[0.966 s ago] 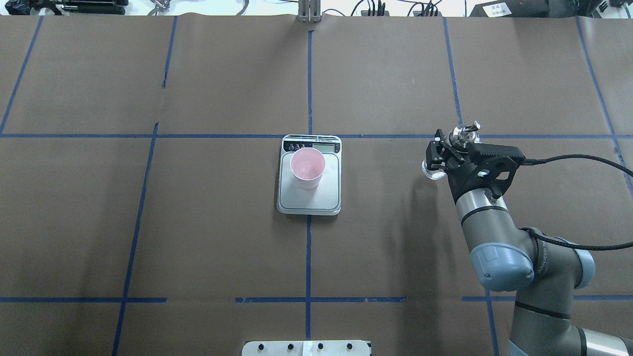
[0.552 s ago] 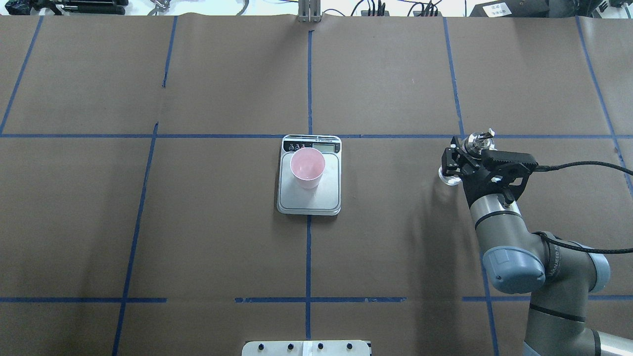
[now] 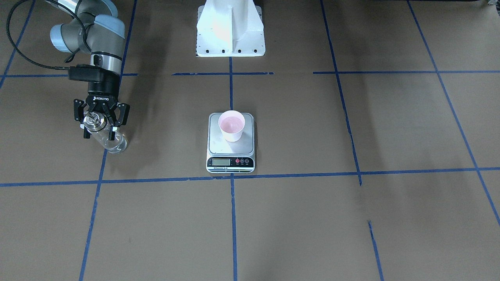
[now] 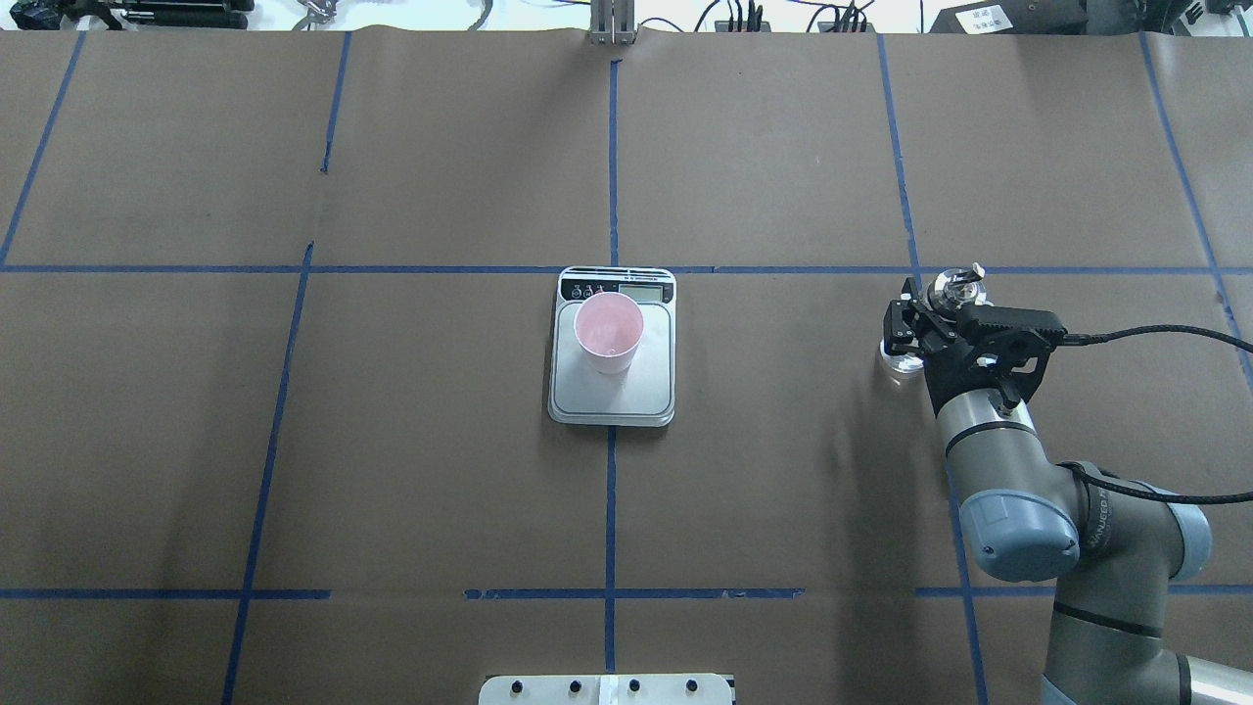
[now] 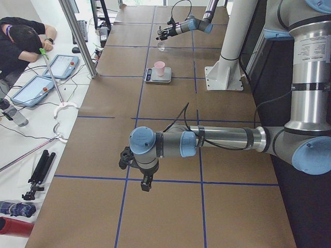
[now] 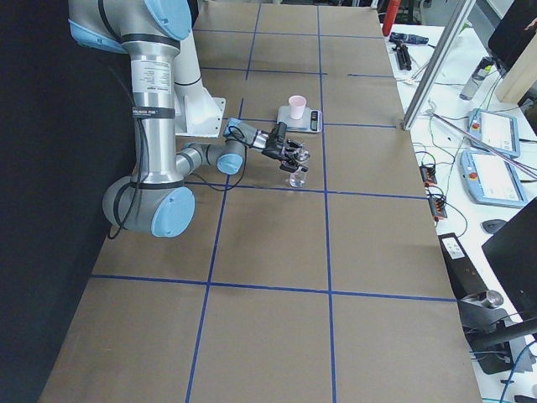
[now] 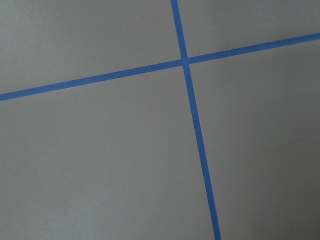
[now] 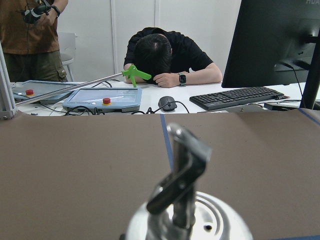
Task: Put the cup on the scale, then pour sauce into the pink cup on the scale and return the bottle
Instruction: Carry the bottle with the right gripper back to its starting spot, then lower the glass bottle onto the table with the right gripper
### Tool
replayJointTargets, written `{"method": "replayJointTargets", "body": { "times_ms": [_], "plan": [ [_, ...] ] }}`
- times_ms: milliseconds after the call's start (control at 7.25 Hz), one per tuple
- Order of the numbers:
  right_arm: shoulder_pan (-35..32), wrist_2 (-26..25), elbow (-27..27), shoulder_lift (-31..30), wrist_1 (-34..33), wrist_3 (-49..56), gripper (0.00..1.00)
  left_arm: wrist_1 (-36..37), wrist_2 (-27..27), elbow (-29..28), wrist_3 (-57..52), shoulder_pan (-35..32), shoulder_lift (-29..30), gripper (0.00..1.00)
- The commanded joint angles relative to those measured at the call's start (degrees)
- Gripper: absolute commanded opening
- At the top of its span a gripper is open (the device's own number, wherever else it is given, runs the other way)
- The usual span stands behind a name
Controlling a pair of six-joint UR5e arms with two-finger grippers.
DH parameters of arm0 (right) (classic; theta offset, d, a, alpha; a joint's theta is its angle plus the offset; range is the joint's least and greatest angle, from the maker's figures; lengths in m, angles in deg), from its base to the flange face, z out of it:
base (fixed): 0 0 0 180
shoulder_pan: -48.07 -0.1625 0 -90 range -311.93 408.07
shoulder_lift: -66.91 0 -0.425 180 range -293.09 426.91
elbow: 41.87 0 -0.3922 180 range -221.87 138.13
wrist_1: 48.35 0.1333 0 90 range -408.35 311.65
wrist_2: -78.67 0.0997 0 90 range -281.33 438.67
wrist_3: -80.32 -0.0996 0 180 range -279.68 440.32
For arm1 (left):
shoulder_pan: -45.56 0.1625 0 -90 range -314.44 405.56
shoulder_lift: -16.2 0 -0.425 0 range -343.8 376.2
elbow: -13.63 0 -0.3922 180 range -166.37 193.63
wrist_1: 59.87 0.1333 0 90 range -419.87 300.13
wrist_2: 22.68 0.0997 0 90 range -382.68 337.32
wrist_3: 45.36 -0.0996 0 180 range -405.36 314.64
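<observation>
Right arm (image 4: 1018, 519) reaching forward, right pincer (image 3: 98, 132) clamped, pointing nearly level, left arm (image 5: 222, 138) stretched low

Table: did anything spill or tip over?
Nothing stands out. The cup stands upright on the scale, the right gripper holds the bottle upright, and no puddle shows.

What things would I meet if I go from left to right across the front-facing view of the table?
The bottle, held in the right gripper → the scale, with the cup standing on it.
</observation>
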Motion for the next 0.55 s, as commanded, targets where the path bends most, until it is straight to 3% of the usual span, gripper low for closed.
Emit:
{"method": "replayJointTargets", "body": {
  "times_ms": [0,138,276,414],
  "plan": [
    [0.0,0.0,0.2,-0.2,0.0,0.0,0.00,0.0,0.0,0.0,0.1,0.0,0.0,1.00],
    [0.0,0.1,0.1,-0.2,0.0,0.0,0.00,0.0,0.0,0.0,0.0,0.0,0.0,1.00],
    [0.0,0.1,0.1,-0.1,0.0,0.1,0.09,0.1,0.0,0.0,0.1,0.0,0.0,1.00],
    [0.1,0.1,0.3,-0.1,0.3,-0.9,0.64,0.1,0.0,0.0,0.0,0.0,0.0,1.00]
  ]
}}
